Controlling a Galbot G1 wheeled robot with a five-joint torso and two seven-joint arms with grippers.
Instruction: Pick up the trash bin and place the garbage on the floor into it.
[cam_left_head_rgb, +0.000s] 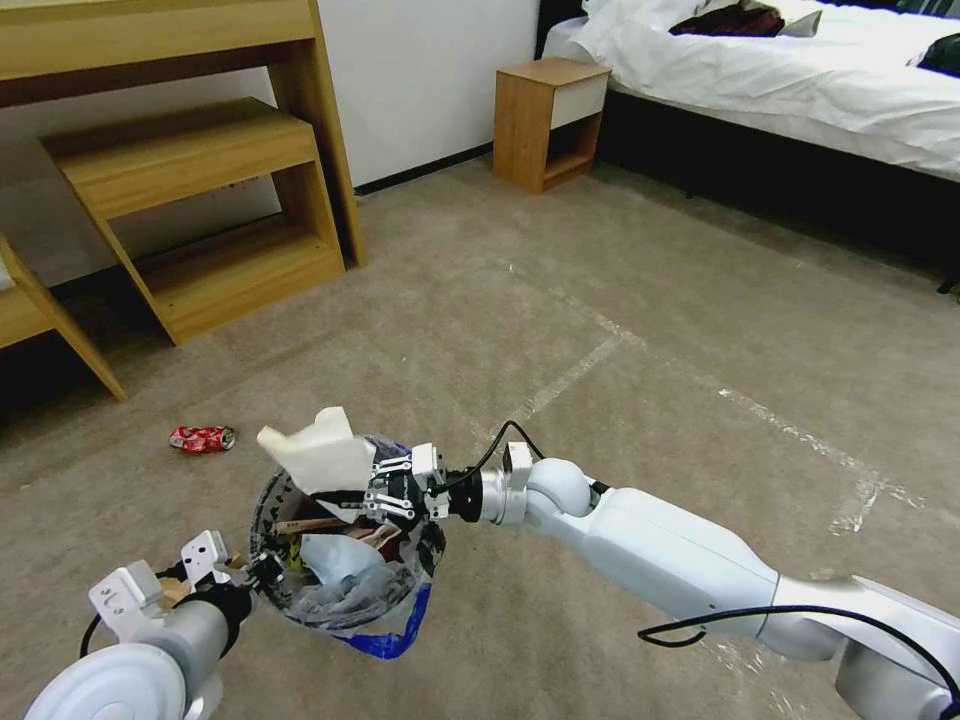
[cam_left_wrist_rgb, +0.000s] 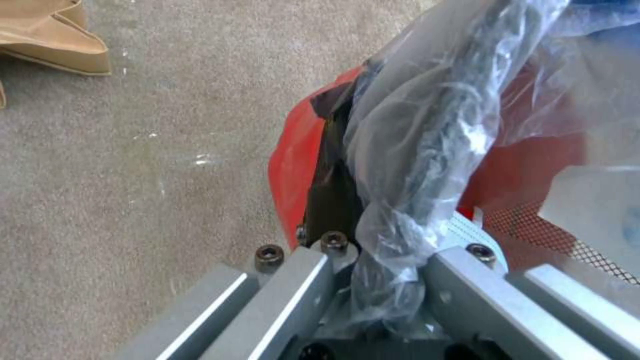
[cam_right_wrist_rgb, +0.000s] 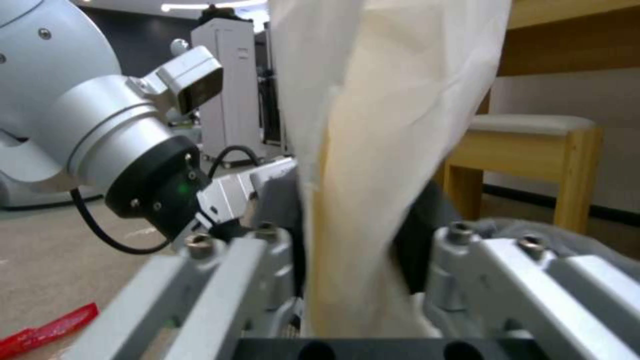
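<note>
The trash bin (cam_left_head_rgb: 335, 580), red with a clear crinkly bag and a blue handle strip (cam_left_head_rgb: 395, 635), hangs tilted just above the floor (cam_left_head_rgb: 650, 400). My left gripper (cam_left_head_rgb: 262, 572) is shut on its near rim; the left wrist view shows the fingers (cam_left_wrist_rgb: 460, 270) clamping the bagged rim of the bin (cam_left_wrist_rgb: 297, 155). Over the bin's mouth my right gripper (cam_left_head_rgb: 368, 496) is opening around a crumpled piece of white paper (cam_left_head_rgb: 315, 455), which stands up between its fingers (cam_right_wrist_rgb: 360, 150). Paper and cardboard bits lie inside the bin. On the carpet to the left lies a crushed red can (cam_left_head_rgb: 202, 438).
A wooden desk with shelves (cam_left_head_rgb: 200, 180) stands at the back left, a nightstand (cam_left_head_rgb: 548, 120) and a bed (cam_left_head_rgb: 800, 70) at the back right. A cardboard piece (cam_left_wrist_rgb: 53, 35) and a red wrapper (cam_right_wrist_rgb: 47, 327) lie on the carpet. A wooden stool (cam_right_wrist_rgb: 527, 145) is beyond the bin.
</note>
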